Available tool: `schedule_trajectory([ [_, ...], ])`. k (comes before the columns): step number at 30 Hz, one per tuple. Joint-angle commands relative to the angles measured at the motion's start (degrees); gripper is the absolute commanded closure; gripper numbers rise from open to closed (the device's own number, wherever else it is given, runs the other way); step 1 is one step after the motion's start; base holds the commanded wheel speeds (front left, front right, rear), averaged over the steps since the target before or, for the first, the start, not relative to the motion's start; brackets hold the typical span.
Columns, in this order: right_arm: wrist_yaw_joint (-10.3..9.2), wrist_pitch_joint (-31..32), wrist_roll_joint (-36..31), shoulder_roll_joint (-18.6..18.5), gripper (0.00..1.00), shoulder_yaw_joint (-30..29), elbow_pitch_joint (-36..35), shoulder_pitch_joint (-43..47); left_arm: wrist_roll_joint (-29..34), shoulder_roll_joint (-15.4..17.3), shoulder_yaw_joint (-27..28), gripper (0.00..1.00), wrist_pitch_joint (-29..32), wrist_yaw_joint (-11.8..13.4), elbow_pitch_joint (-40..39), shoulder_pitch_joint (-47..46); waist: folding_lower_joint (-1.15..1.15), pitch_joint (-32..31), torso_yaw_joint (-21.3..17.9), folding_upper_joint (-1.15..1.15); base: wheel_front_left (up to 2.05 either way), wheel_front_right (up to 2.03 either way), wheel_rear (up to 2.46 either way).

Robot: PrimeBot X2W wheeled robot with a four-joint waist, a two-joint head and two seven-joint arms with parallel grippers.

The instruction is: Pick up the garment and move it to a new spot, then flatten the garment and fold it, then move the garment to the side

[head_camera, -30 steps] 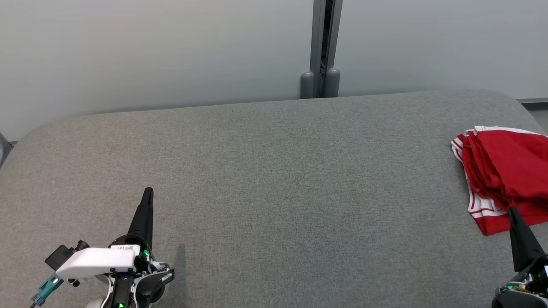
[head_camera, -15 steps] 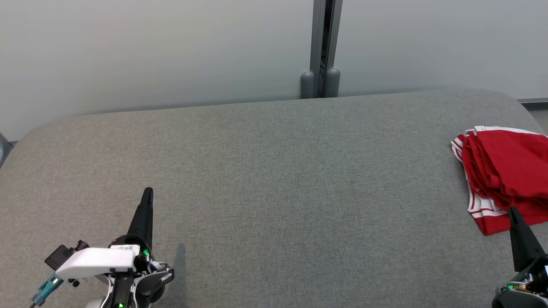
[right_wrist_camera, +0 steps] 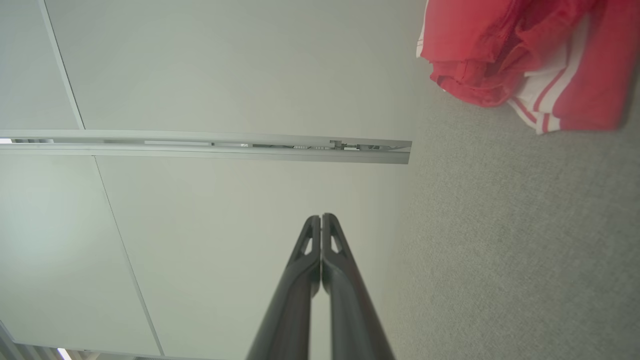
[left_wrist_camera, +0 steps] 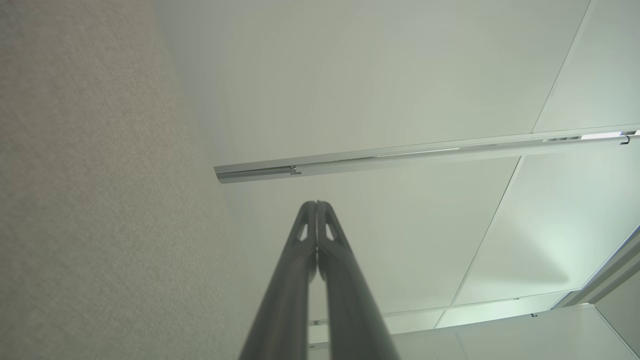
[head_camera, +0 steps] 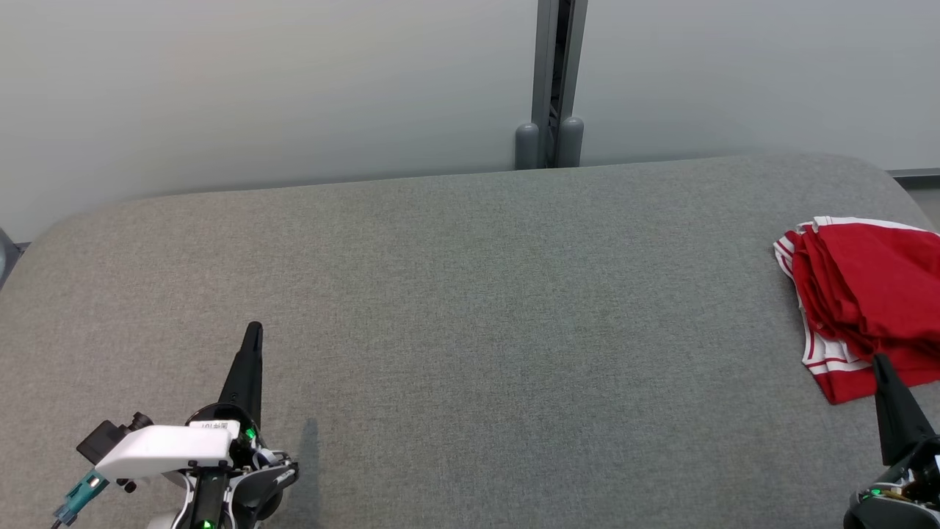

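Note:
The garment (head_camera: 866,301) is red with white stripes at its hems and lies folded at the far right of the grey padded table (head_camera: 470,308), partly cut off by the head view's right edge. It also shows at the top right of the right wrist view as the garment (right_wrist_camera: 530,55). My right gripper (head_camera: 877,360) is shut and empty, its tip just in front of the garment's near hem. My left gripper (head_camera: 254,328) sits at the lower left, far from the garment, also shut and empty. Both wrist views show the fingers pressed together: left gripper (left_wrist_camera: 316,204), right gripper (right_wrist_camera: 320,216).
A pale wall runs behind the table, with a grey vertical post (head_camera: 557,81) at its middle. The table's far corners are rounded. Wide bare grey surface lies between the two grippers.

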Motion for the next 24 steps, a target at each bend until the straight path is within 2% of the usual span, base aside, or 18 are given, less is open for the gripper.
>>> schedule_trajectory([
  [1, -0.02, 0.4, -0.4, -0.2, 1.0, -0.2, 0.1, -0.3, 0.0, 0.2, 0.2, 1.0, 0.0, -0.2, 0.0, -1.1, 0.0, 0.0, 0.0, 0.0, 0.0, 0.0, 0.0],
  [24, -0.02, 0.7, -0.6, 0.1, 1.0, -0.6, 0.1, -0.4, 0.1, 0.1, 0.3, 1.0, 0.1, -0.2, 0.0, -1.1, 0.0, 0.0, 0.0, 0.0, 0.0, 0.0, 0.0],
])
